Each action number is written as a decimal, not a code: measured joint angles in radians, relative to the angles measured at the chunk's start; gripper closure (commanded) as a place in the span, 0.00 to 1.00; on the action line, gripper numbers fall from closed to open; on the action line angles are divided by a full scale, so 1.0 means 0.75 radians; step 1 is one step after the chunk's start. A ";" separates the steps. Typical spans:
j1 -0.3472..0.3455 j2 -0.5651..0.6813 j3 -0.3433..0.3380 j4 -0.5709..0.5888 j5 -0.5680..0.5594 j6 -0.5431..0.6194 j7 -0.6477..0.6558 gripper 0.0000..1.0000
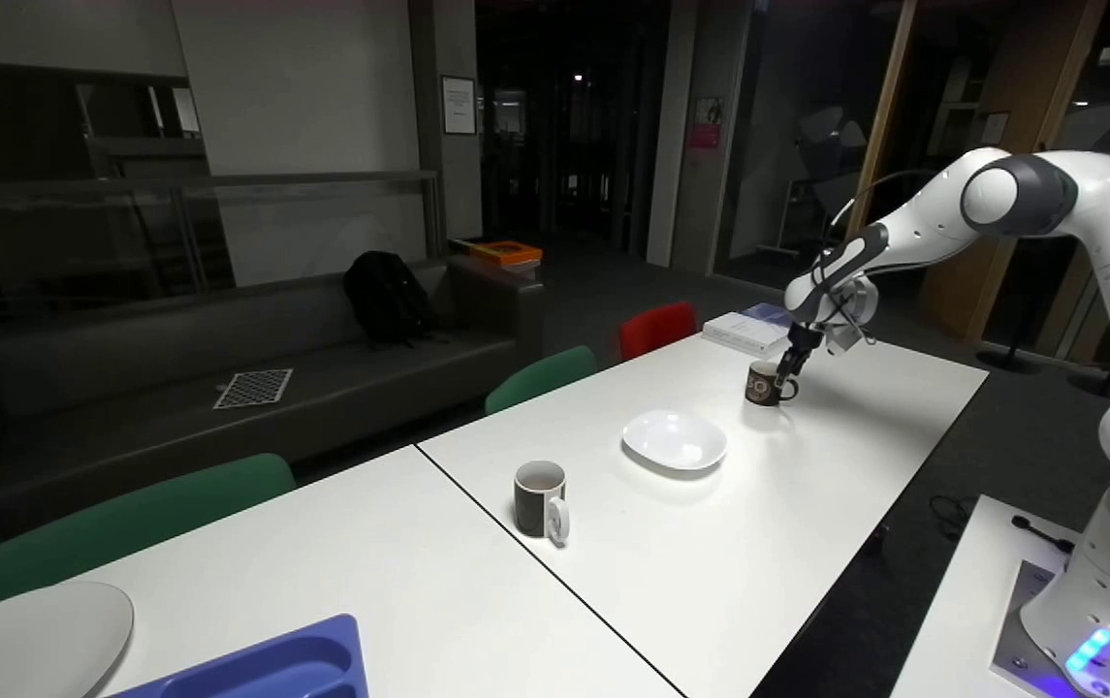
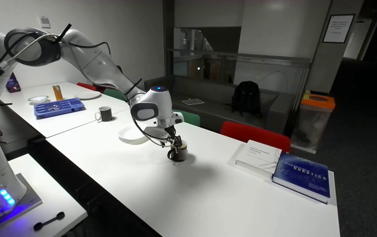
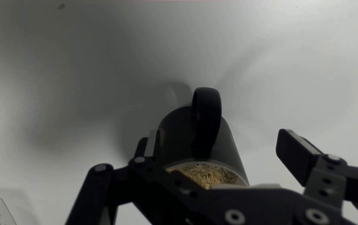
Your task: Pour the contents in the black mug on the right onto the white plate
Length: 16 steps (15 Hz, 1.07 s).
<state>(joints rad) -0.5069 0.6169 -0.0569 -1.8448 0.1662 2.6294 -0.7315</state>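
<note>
Mug (image 3: 182,140) black, upright, pale-rimmed, side-handled; slender tan grains (image 3: 208,175) inside.

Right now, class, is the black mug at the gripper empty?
No: the wrist view shows loose tan grains lying inside the black mug.

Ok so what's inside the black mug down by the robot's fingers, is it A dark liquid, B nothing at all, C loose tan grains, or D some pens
C: the wrist view looks into the black mug and shows loose tan grains there.
</note>
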 measured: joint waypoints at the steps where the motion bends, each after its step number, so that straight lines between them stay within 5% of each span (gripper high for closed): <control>1: 0.000 0.003 0.000 0.000 -0.001 0.000 0.002 0.00; 2: 0.000 0.004 0.000 0.000 -0.002 -0.002 0.004 0.03; 3: 0.000 0.004 0.000 0.000 -0.004 -0.002 0.009 0.26; 7: 0.000 0.004 0.000 0.000 -0.015 -0.005 0.025 0.44; 13: 0.000 0.004 0.000 0.001 -0.018 -0.006 0.025 0.92; 14: 0.000 0.004 0.000 0.002 -0.018 -0.006 0.025 0.98; 16: 0.000 0.004 -0.002 0.005 -0.019 -0.012 0.028 0.95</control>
<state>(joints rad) -0.5067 0.6200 -0.0584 -1.8407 0.1517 2.6206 -0.7108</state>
